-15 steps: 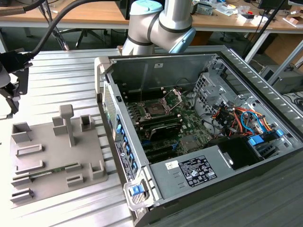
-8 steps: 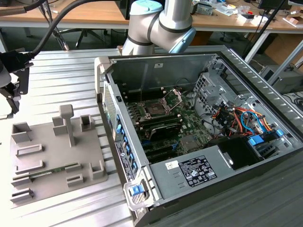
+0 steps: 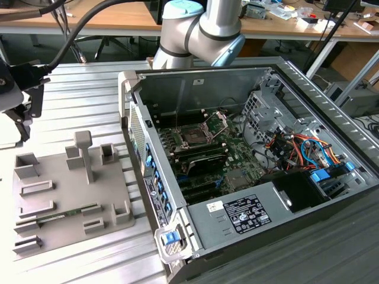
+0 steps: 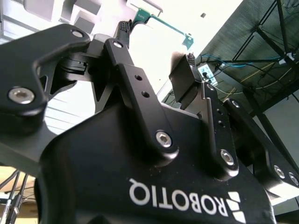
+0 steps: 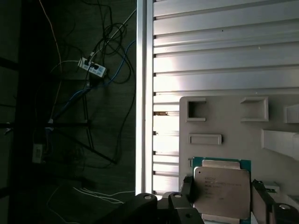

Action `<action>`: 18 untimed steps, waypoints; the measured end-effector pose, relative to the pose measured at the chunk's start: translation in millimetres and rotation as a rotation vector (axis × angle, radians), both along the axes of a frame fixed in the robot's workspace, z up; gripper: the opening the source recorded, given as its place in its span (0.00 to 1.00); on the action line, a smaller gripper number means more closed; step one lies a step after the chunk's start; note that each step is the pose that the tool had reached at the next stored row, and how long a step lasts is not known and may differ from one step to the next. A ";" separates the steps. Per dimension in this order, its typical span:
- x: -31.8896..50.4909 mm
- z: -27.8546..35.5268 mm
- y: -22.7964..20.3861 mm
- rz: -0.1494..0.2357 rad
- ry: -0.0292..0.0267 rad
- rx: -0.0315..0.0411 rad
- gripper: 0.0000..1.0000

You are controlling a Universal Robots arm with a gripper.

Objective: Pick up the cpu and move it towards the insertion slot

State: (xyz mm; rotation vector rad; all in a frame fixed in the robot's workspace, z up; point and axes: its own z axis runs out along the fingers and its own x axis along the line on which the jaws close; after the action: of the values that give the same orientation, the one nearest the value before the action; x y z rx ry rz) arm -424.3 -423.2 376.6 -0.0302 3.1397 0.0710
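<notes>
Exterior view, left to right: the gripper point(image 3: 22, 121) hangs at the far left, over the outer edge of a grey tray point(image 3: 56, 177). A memory stick point(image 3: 62, 215) lies in the tray. The open case point(image 3: 195, 83) sits to the right, with the slot point(image 3: 193, 136) on its board, well apart from the gripper.

First wrist view: the cpu point(image 5: 220, 189), metal top toward the camera, sits between the two fingers point(image 5: 186, 191), one against each of two opposite edges, with the tray behind it.

Second wrist view: the cpu's thin green edge spans the gap from fingertip to fingertip. The jaws pinch the cpu. It is clear of the tray.
</notes>
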 end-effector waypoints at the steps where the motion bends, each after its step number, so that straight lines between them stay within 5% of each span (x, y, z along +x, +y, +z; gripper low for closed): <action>1: 2.3 0.0 0.0 0.000 0.0000 0.0000 0.55; 18: 28.2 0.0 0.0 0.000 0.0000 0.0000 0.55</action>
State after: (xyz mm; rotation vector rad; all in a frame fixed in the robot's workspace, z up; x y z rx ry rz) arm -396.1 -423.1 376.5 -0.0301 3.1396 0.0710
